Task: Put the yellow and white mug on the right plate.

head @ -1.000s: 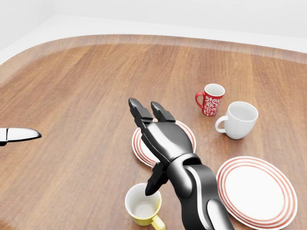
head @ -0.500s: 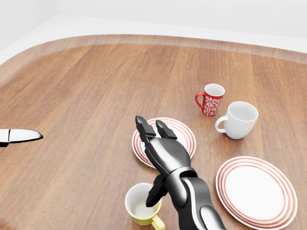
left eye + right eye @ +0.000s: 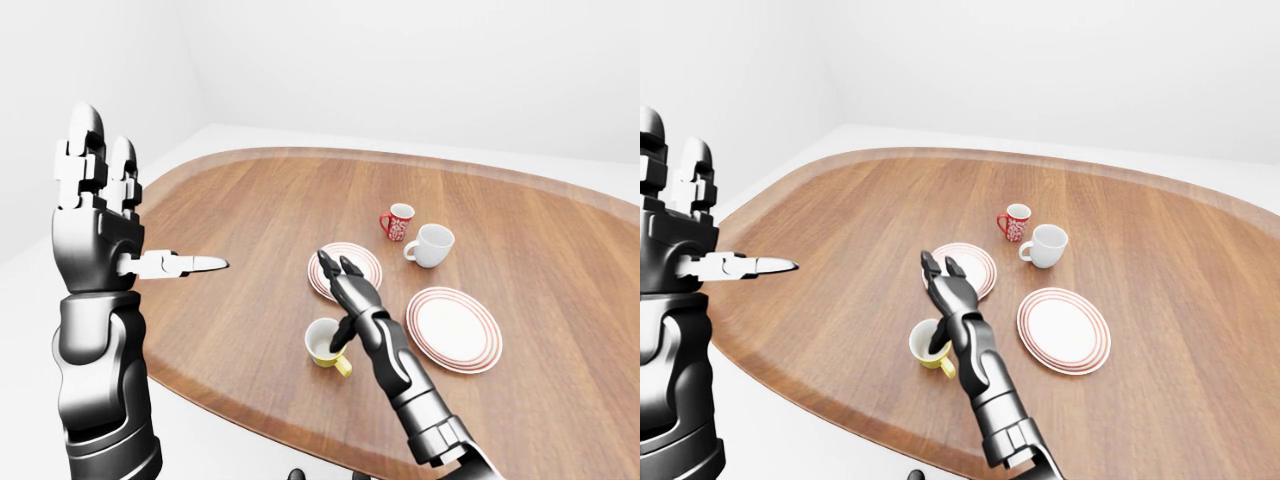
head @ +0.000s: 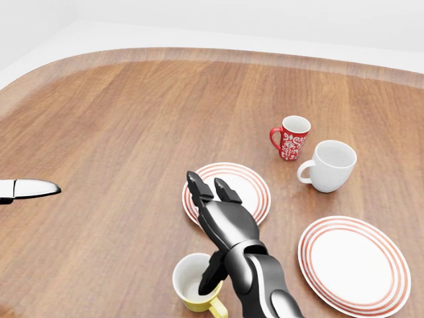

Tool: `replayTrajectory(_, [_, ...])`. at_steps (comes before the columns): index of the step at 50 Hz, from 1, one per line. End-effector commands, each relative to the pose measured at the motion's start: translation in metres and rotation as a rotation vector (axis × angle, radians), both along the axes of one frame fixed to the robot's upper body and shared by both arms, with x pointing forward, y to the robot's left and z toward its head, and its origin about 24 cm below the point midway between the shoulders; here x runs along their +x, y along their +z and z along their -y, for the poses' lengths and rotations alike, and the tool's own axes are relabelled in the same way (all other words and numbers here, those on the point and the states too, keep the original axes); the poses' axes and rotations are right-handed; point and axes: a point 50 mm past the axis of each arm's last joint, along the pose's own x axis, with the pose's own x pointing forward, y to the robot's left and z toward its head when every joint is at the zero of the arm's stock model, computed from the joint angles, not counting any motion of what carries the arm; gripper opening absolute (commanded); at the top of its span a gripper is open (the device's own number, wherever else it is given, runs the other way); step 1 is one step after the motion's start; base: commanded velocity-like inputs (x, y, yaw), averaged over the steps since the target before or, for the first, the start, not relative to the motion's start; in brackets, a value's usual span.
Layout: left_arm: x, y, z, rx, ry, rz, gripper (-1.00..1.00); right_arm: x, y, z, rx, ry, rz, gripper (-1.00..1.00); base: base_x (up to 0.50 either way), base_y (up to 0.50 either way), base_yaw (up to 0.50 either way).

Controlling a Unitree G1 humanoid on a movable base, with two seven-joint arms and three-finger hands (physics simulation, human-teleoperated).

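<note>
The yellow and white mug (image 4: 197, 283) stands upright at the near edge of the wooden surface (image 4: 119, 132), left of the right plate (image 4: 354, 264). The right hand (image 4: 222, 218) is over it, fingers spread, thumb dipping inside the rim. The left hand (image 3: 95, 215) is raised at far left, fingers extended.

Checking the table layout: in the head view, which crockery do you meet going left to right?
yellow and white mug → left plate → red mug → white mug → right plate.
</note>
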Motion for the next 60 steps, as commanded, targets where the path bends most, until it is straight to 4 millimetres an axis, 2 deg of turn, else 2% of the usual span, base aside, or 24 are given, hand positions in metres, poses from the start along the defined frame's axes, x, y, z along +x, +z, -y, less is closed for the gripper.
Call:
replayTrajectory(1, [0.000, 0.000, 0.000, 0.003, -0.001, -0.001, 1.00, -0.003, -0.007, -0.003, 0.005, -0.002, -0.019, 1.00, 0.00, 0.00, 0.00])
replayTrajectory(23, [-0.002, 0.002, 0.002, 0.008, -0.004, 0.009, 1.00, -0.008, -0.028, -0.003, -0.009, -0.028, -0.064, 1.00, 0.00, 0.00, 0.00])
replayTrajectory(46, [0.000, 0.000, 0.001, 0.006, -0.005, -0.002, 1.00, -0.005, -0.037, -0.002, -0.016, -0.032, -0.090, 1.00, 0.00, 0.00, 0.00])
replayTrajectory(60, [0.001, -0.003, 0.003, 0.008, -0.006, -0.013, 1.00, -0.004, -0.057, 0.000, -0.027, -0.041, -0.118, 1.00, 0.00, 0.00, 0.00])
